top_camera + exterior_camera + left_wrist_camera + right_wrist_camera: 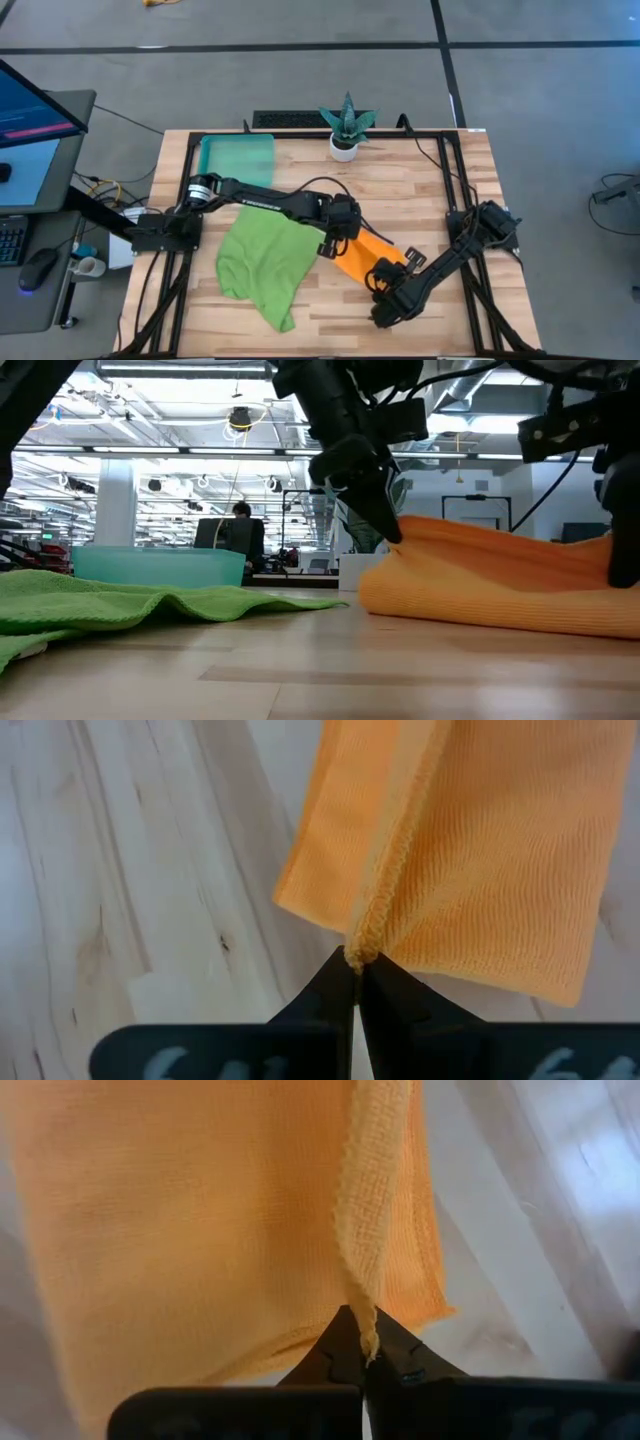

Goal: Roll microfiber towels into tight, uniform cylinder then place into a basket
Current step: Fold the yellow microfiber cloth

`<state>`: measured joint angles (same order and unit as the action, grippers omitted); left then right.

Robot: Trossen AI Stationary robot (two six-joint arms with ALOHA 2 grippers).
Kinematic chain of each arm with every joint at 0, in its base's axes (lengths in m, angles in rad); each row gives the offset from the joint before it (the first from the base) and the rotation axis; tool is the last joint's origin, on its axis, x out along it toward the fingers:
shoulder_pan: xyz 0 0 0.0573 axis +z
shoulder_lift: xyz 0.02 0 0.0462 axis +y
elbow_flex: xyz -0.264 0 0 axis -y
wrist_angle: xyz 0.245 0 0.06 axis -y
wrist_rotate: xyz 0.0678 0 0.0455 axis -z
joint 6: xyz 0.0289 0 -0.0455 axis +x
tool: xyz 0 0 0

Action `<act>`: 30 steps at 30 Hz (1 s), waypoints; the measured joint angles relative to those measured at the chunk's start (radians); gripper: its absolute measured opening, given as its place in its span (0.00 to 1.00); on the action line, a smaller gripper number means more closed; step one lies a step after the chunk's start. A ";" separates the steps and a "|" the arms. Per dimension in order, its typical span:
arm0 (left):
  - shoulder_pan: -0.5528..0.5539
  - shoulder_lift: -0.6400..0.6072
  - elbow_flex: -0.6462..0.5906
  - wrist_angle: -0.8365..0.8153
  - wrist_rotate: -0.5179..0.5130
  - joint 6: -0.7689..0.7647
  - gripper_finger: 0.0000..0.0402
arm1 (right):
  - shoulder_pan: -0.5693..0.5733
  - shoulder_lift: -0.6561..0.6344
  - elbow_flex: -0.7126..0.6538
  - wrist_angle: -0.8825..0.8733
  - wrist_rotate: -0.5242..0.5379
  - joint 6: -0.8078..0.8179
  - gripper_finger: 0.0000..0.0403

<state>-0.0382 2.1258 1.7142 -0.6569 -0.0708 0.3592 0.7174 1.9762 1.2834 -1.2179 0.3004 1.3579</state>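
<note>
Orange towel (362,256) lies folded mid-table, its long axis stretched between two pinches: right gripper (383,283) clamped on the near end's hem, left gripper (333,243) clamped on the far end; basket (236,160) sits beyond, far-left.

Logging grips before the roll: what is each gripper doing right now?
Left gripper: shut on the orange towel, pinching its hem.
Right gripper: shut on the orange towel, pinching an edge.
</note>
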 joint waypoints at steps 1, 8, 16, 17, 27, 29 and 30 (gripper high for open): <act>0.000 0.000 0.000 -0.005 0.001 0.005 0.00 | -0.001 0.000 -0.006 -0.001 0.000 0.004 0.03; 0.003 0.002 -0.002 -0.032 -0.013 0.006 0.09 | 0.004 0.000 -0.030 -0.007 -0.067 0.014 0.03; -0.002 0.002 -0.001 -0.080 0.013 -0.013 0.21 | -0.010 0.000 -0.030 -0.013 -0.055 -0.004 0.04; -0.004 0.002 -0.001 -0.080 0.049 -0.007 0.22 | -0.013 0.000 -0.030 -0.013 -0.054 -0.014 0.04; -0.033 0.042 0.000 0.081 0.274 0.141 0.19 | -0.006 0.000 -0.030 0.000 -0.045 -0.074 0.18; -0.035 0.056 0.000 0.103 0.274 0.149 0.19 | -0.003 0.000 -0.030 -0.002 -0.039 -0.075 0.23; -0.036 0.064 0.000 0.140 0.274 0.150 0.18 | 0.002 0.000 -0.029 -0.006 -0.039 -0.075 0.26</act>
<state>-0.0743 2.1902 1.7145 -0.5167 0.2029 0.5087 0.7191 1.9766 1.2543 -1.2239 0.2613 1.2827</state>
